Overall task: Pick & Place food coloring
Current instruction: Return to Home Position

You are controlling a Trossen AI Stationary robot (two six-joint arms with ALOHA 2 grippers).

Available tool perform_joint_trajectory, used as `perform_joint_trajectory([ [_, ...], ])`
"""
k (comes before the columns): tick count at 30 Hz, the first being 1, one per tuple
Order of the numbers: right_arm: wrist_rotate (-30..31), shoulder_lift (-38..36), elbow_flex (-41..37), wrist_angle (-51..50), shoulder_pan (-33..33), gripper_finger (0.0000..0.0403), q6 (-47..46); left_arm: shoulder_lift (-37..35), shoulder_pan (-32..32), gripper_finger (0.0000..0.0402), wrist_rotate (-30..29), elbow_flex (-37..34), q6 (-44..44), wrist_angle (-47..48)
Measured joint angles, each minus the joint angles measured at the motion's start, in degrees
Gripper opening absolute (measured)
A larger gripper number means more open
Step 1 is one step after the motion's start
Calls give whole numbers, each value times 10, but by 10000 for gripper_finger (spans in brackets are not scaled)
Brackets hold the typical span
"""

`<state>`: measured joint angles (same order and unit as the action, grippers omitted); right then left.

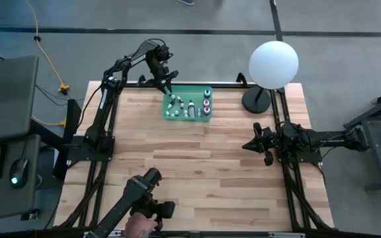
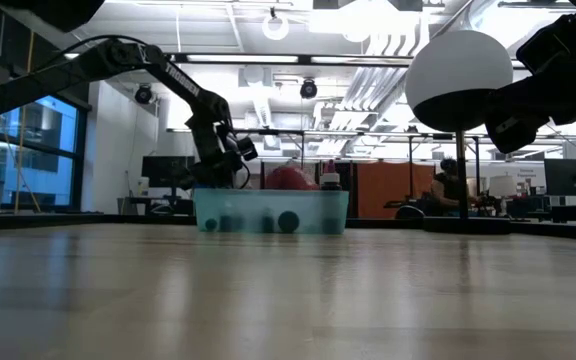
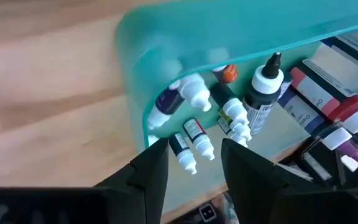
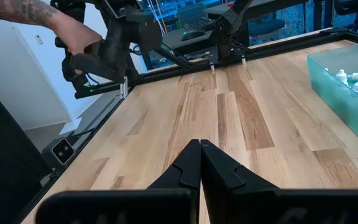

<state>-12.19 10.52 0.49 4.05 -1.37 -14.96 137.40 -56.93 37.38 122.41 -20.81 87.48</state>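
Observation:
A green translucent tray [image 1: 190,91] stands at the table's far middle and holds several food coloring bottles [image 1: 189,108]. In the left wrist view small white-capped bottles [image 3: 197,137] lie on the floor of the tray [image 3: 229,31] against its end wall, next to a lying bottle with a black tip [image 3: 265,93]. My left gripper [image 3: 194,165] hangs open over the tray's left end [image 1: 169,92], slanting down, with two lying bottles showing between its fingers and touching neither. My right gripper [image 4: 199,155] waits shut at the table's right [image 1: 247,145], over bare wood.
A big white globe lamp [image 1: 273,64] stands on a dark base at the far right of the table. A person's hand [image 1: 141,225] holds a control arm at the near edge. Bare wooden tabletop [image 1: 197,158] lies between the tray and the near edge.

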Motion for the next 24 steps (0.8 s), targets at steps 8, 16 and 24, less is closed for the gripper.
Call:
perform_joint_trajectory([
  [8,0,0,0,0,0,0,0,0,-1,146,-74,126,48,20],
  [16,0,0,0,0,0,0,0,-146,33,146,-75,89,149,-89],
  [24,0,0,0,0,0,0,0,-280,117,147,-90,89,146,-223],
])
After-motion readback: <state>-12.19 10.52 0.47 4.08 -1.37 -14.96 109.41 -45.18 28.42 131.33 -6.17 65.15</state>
